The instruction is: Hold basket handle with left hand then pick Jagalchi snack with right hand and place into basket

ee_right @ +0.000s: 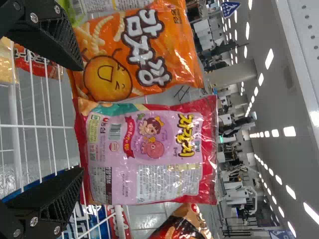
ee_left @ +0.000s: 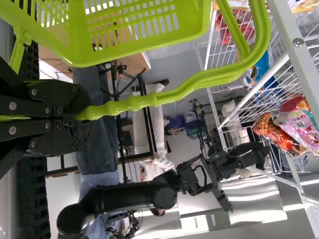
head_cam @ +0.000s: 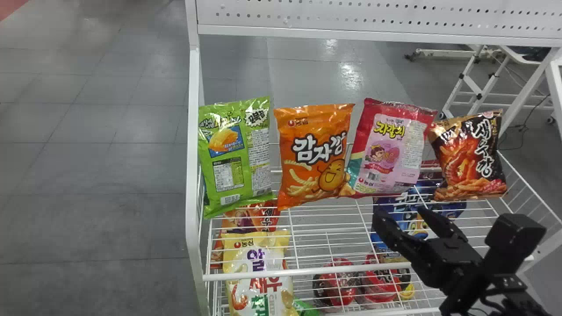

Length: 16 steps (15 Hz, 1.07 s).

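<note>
My right gripper (head_cam: 400, 213) stands open just below and in front of the pink and red Jagalchi snack (head_cam: 393, 147), which leans on the shelf's upper row. In the right wrist view that open gripper (ee_right: 80, 119) has one finger on each side of the Jagalchi bag's (ee_right: 144, 149) lower end, with nothing gripped. The left wrist view has my left gripper (ee_left: 82, 112) shut on the wavy handle (ee_left: 169, 95) of the green basket (ee_left: 144, 25).
An orange snack bag (head_cam: 314, 153) overlaps the Jagalchi bag's left edge. A black and orange bag (head_cam: 470, 156) stands close on its right, a green bag (head_cam: 235, 153) at the far left. The white wire shelf (head_cam: 325, 228) has more packages below. Its white post (head_cam: 192, 131) rises on the left.
</note>
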Motion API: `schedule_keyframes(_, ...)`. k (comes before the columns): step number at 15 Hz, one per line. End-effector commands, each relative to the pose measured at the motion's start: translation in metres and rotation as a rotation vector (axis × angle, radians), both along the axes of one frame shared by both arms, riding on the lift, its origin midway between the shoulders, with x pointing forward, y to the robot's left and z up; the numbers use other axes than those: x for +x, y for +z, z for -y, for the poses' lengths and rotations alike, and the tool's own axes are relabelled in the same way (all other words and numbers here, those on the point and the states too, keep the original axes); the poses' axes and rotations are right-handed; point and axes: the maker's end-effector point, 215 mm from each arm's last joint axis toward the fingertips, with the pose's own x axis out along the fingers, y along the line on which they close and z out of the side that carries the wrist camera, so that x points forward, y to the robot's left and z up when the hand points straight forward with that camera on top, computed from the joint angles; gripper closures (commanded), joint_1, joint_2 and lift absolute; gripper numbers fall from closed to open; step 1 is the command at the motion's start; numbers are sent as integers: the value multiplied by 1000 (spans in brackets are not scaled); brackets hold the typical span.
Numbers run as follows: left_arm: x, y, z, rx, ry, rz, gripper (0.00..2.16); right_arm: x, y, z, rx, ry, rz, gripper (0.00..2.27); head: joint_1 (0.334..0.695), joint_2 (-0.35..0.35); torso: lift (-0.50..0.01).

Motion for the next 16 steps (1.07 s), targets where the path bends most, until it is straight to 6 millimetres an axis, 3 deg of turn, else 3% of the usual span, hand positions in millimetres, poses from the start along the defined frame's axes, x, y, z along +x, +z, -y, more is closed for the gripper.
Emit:
schedule_keyframes(1,0,4,-1,-11,-8,7,2064,15,7,15,8,-27,-15,87,695,-137,-9)
schedule_keyframes(4,1,5,-2,-11,-9,9,2064,37,12,34,24,-57,-33,87,695,-170,-9)
schedule_keyframes(10,2,5,-2,-12,-3,13,2064,81,12,54,60,-89,-65,87,695,-200,-9)
schedule_keyframes(16,3,5,-3,-13,-2,18,2064,113,4,42,101,-68,-110,87,695,-200,-9)
